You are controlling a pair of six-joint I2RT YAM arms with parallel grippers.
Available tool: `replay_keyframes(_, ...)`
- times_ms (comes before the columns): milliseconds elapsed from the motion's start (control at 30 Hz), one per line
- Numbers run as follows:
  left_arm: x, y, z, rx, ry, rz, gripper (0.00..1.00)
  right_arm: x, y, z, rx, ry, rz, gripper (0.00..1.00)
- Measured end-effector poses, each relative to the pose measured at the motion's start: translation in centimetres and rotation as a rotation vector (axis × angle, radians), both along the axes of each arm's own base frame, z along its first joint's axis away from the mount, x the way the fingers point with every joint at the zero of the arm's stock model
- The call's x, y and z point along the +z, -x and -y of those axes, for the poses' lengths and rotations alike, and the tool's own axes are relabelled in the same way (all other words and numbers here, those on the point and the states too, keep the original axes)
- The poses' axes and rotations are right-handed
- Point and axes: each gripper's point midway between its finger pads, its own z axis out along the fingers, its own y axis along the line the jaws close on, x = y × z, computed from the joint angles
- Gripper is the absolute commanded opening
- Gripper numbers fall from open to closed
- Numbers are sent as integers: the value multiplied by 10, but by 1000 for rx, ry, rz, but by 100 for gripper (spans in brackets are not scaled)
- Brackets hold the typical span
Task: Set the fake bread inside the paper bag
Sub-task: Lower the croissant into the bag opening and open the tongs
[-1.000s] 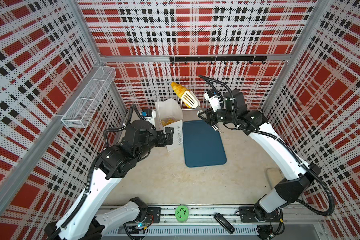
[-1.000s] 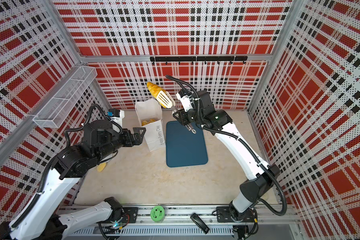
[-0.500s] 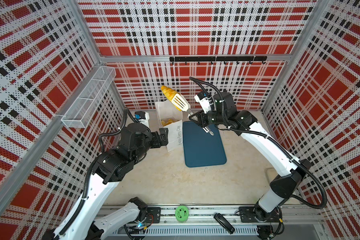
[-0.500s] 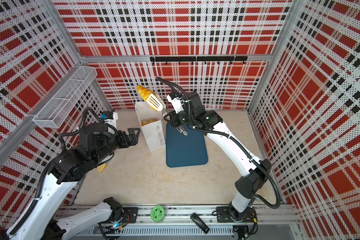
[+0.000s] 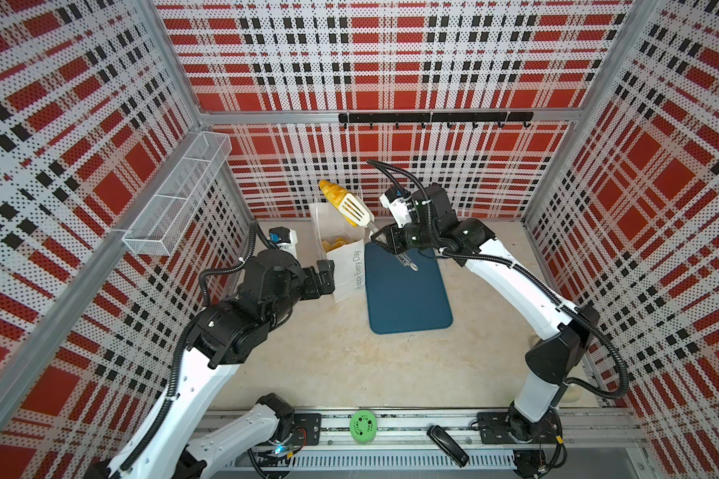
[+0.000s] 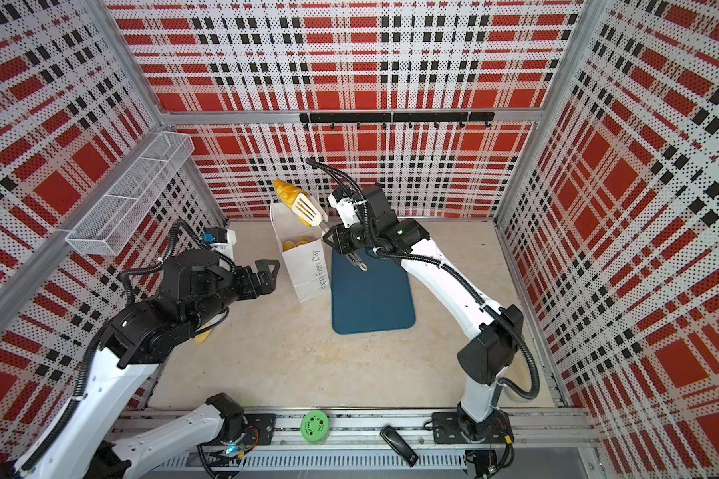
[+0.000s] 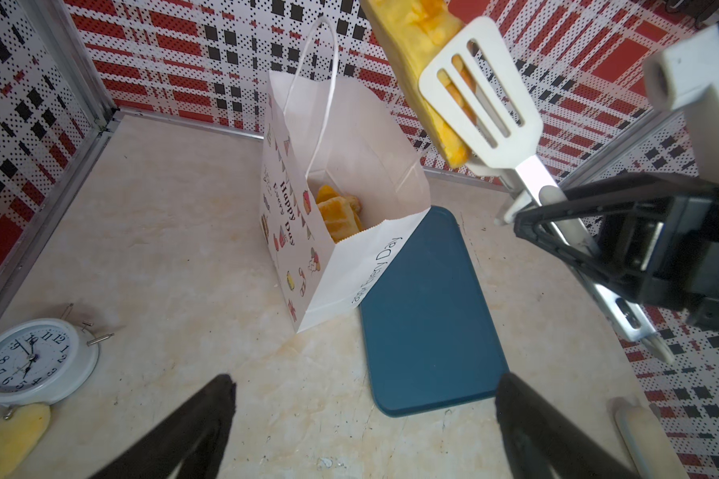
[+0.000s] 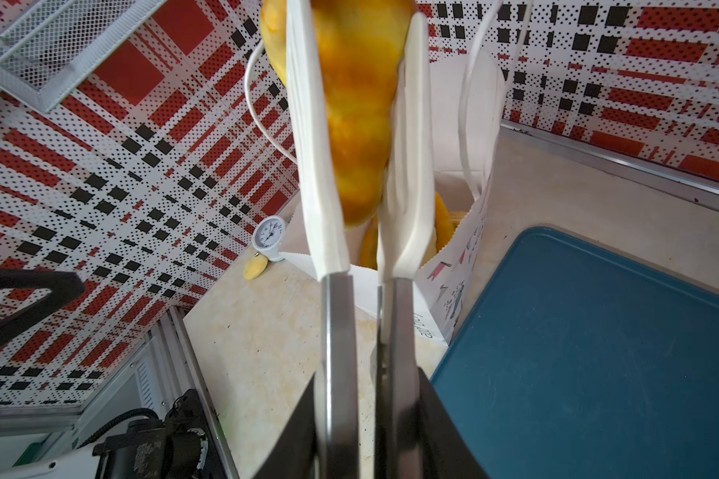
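A golden croissant-like fake bread (image 5: 332, 191) (image 6: 284, 190) (image 8: 360, 124) hangs clamped between the white paddles of metal tongs (image 5: 354, 210) (image 6: 309, 210) (image 7: 480, 95), over the open mouth of the white paper bag (image 5: 347, 271) (image 6: 310, 273) (image 7: 341, 265). My right gripper (image 5: 385, 240) (image 6: 338, 241) (image 8: 366, 414) is shut on the tongs' handles. More fake bread (image 7: 337, 215) (image 5: 335, 244) lies inside the bag. My left gripper (image 5: 326, 275) (image 6: 268, 271) (image 7: 364, 385) stands open and empty beside the bag's left side. Another yellow bread (image 7: 11, 435) (image 8: 255, 267) (image 6: 202, 336) lies on the table.
A dark-teal tray (image 5: 405, 294) (image 6: 370, 298) (image 7: 428, 323) lies flat right of the bag. A white alarm clock (image 7: 30, 361) (image 8: 268, 236) stands next to the loose bread. A wire-mesh basket (image 5: 175, 203) hangs on the left wall. A hook rail (image 5: 432, 118) runs along the back wall.
My right arm has carried the tongs and the bread leftward, from beside the bag to over its opening. The left gripper stays open near the bag.
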Motion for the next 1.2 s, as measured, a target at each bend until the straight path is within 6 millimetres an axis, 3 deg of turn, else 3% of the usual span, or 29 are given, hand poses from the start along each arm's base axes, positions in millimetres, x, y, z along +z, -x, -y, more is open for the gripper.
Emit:
replay_keyframes(367, -4, 1, -1, 1, -4, -8, 99, -14, -10, -4, -20, 37, -30, 33)
replay_keyframes(567, -5, 1, -1, 2, -3, -9, 99, -24, -11, -3, -28, 65, -61, 38)
replay_keyframes(1200, -7, 2, -2, 4, -6, -19, 99, -29, -19, -1, -55, 110, -74, 56)
